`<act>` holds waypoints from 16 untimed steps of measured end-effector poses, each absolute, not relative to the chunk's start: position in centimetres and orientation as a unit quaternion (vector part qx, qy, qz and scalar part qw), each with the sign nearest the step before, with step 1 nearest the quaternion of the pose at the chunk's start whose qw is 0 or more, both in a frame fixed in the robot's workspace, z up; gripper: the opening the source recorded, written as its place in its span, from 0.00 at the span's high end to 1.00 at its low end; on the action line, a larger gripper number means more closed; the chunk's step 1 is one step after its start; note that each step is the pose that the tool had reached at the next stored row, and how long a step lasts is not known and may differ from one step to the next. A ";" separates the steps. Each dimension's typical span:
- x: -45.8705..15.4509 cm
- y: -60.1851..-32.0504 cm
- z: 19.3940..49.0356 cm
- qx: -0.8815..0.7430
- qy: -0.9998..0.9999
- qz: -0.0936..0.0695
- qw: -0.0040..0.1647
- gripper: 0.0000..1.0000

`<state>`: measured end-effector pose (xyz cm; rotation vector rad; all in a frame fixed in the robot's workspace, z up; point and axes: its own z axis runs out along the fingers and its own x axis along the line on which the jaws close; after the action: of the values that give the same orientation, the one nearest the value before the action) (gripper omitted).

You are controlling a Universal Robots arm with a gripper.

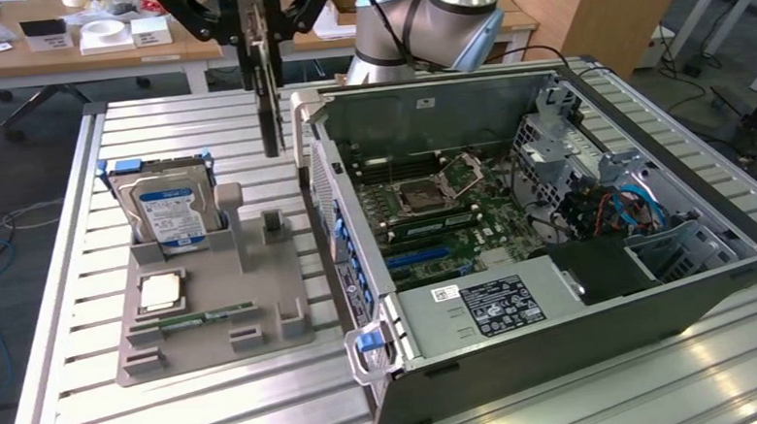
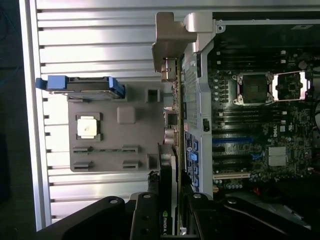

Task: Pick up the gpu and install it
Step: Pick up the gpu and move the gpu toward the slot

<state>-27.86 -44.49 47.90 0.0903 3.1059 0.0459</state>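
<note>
Black linkage claw (image 1: 260,32) clamped on gpu (image 1: 269,111), a flat green circuit card with black cooler. Card hangs upright above ribbed metal table (image 1: 153,127). In exterior view: 12 o'clock of grey parts tray (image 1: 211,352), 10 o'clock of open black computer case (image 1: 593,327).

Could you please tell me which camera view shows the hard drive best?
The exterior view: the hard drive stands upright in the grey tray, its blue-white label facing the camera. The wrist view shows the drive only edge-on, within its blue frame.
</note>
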 end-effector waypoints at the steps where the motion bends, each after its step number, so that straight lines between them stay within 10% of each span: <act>1: -27.6 -44.5 47.9 0.029 0.999 0.015 0.017 0.73; 16: -23.1 -43.8 47.9 0.029 0.999 0.015 0.017 0.73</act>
<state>-23.13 -43.75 47.90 0.0904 3.1060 0.0458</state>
